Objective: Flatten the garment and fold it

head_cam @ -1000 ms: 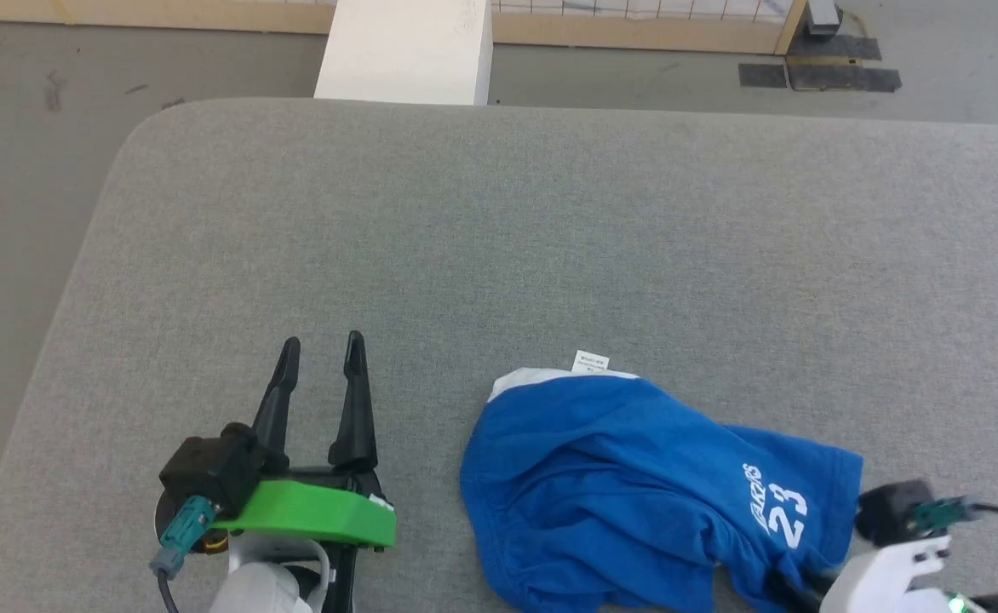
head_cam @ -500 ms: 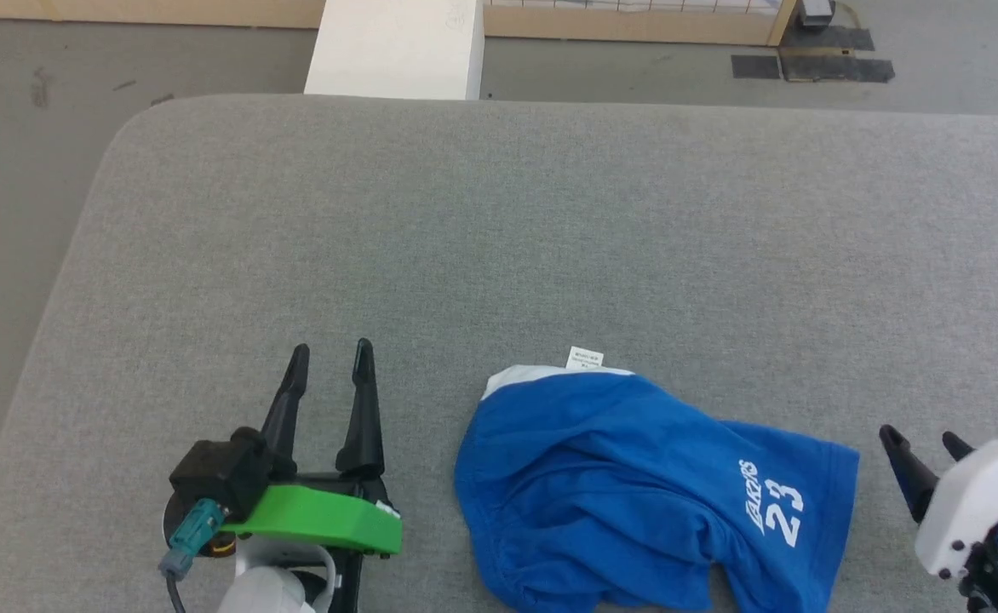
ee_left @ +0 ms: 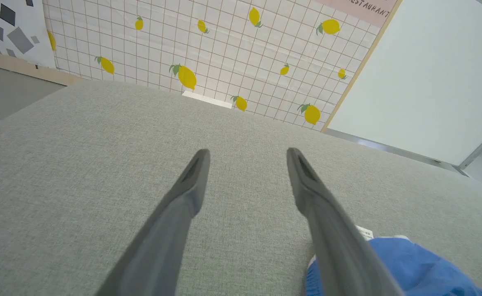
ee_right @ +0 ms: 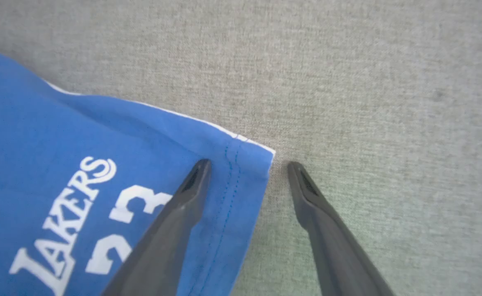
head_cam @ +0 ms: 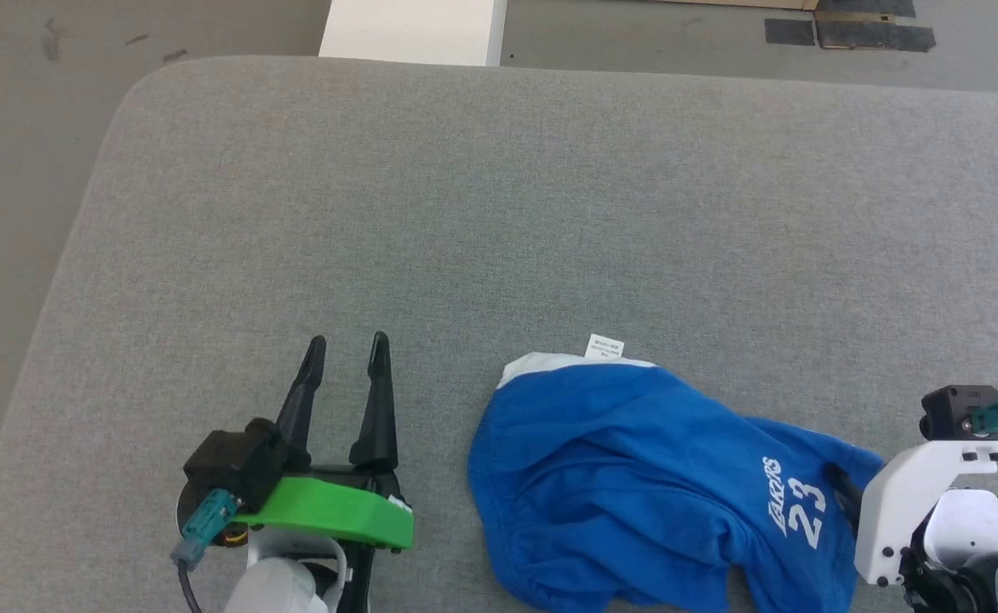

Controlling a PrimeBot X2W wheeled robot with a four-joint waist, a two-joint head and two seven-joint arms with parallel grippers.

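We saw 1 garment (head_cam: 635, 477), royal blue and rumpled, lying on 1 grey fabric-covered table (head_cam: 499, 213). It sat at the table's near edge, right of centre, between the robot's 2 grippers. It was not spread flat; soft folds ran across it. 1 white band (head_cam: 550, 368) showed along its far left edge, and 1 small white tag (head_cam: 604, 346) lay on the table just past that band. 1 white print (head_cam: 797, 507) reading "LAKERS 23" sat near the garment's right end, turned on its side in the head view.

The left gripper (head_cam: 349, 339) was at the lower left, just beside the garment but apart from it. Its 2 dark fingers (head_cam: 377, 400) pointed away from the robot across bare grey fabric. They stood spread with nothing between them. A green bracket and a black camera block sat at their base. In the left wrist view the blue cloth showed behind the right-hand finger.

The right gripper (ee_right: 248, 163) was at the lower right, angled down at the garment's right end. Its 2 fingers were also spread wide and pinched nothing — 1 was over the blue cloth just beside the stitched hem, the other over bare table, with the hem's corner between them. We could not tell whether either fingertip touched the surface.

Beyond the table's far edge stood 1 white block (head_cam: 414, 30) on a grey floor, and the left wrist view showed 1 gridded wall (ee_left: 224, 41) printed with yellow lemons.
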